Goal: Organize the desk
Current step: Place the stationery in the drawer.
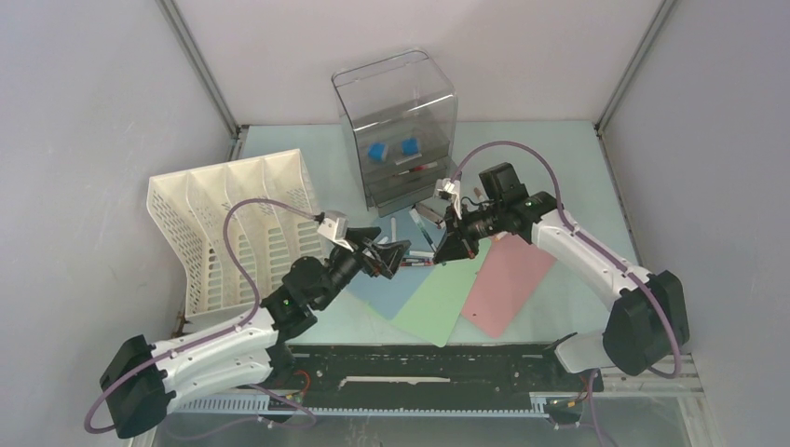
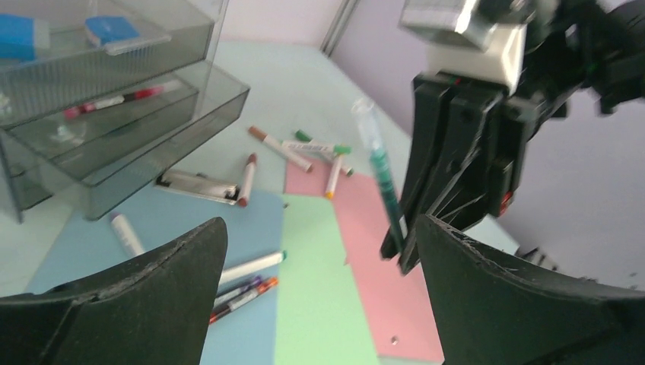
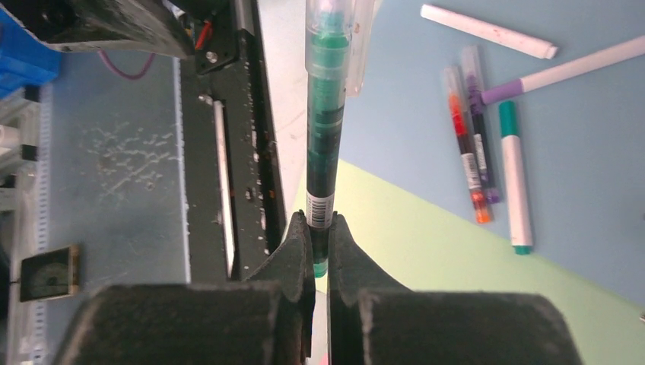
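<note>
In the top view, the pale mint tabletop (image 1: 559, 168) fills the middle of the frame between grey walls. Your left tool (image 1: 391, 253) and right tool (image 1: 454, 244) meet near the centre, above a blue sheet (image 1: 377, 291), a green sheet (image 1: 438, 300) and a pink sheet (image 1: 508, 279) fanned out at lower centre. A white file rack (image 1: 224, 223) lies at the left and a clear drawer box (image 1: 396, 121) stands at upper centre.

In the left wrist view, your left tool is released. Its dark fingers (image 2: 152, 289) sit spread wide at the bottom corners with nothing between them. At the right, the right tool pinches a green pen (image 2: 380, 175) that slants upward. Loose markers (image 2: 281, 148) lie mid-frame.

In the right wrist view, your right tool is clenched on the lower end of the green pen, which runs to the top edge. More markers lie on the blue sheet at upper right.
</note>
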Motion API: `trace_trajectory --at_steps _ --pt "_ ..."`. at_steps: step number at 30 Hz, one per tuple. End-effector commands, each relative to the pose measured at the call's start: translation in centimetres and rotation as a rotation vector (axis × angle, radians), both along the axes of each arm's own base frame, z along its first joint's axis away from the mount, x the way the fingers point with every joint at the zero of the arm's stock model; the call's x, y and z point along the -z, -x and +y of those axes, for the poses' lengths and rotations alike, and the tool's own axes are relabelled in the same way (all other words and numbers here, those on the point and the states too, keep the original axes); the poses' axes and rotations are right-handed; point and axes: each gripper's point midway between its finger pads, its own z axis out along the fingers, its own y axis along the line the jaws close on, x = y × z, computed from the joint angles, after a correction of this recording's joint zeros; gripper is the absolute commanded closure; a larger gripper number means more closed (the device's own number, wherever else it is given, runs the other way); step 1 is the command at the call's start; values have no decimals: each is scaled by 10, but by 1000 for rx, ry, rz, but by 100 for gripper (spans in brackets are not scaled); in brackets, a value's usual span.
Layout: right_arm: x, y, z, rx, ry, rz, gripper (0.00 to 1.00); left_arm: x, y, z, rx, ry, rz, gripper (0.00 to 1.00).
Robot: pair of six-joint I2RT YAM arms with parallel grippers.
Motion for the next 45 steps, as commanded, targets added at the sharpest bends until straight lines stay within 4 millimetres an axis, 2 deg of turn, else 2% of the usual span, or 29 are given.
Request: trace_trajectory --at_steps 1,12,20,26,27,32,38,45 --pt "-15 -14 -12 18 47 -180 100 15 -6 11 -41 -166 -5 0" --pt "-24 -57 -46 142 216 -400 100 52 -5 23 -65 -334 69 0" --pt "-30 -106 -61 155 452 -612 100 70 -8 43 -149 -355 103 0" --pt "-39 -144 -51 127 590 -690 100 76 -7 55 -188 -345 110 0" --pt "-49 -152 -48 131 600 -716 100 76 -7 57 -194 -343 110 0" --pt "-52 -180 -37 104 686 -783 100 80 -6 66 -222 -338 122 0" --pt "-38 -217 -29 80 829 -892 100 85 -5 72 -238 -326 132 0" --pt "-20 -244 -13 48 935 -999 98 88 -5 77 -251 -326 138 0"
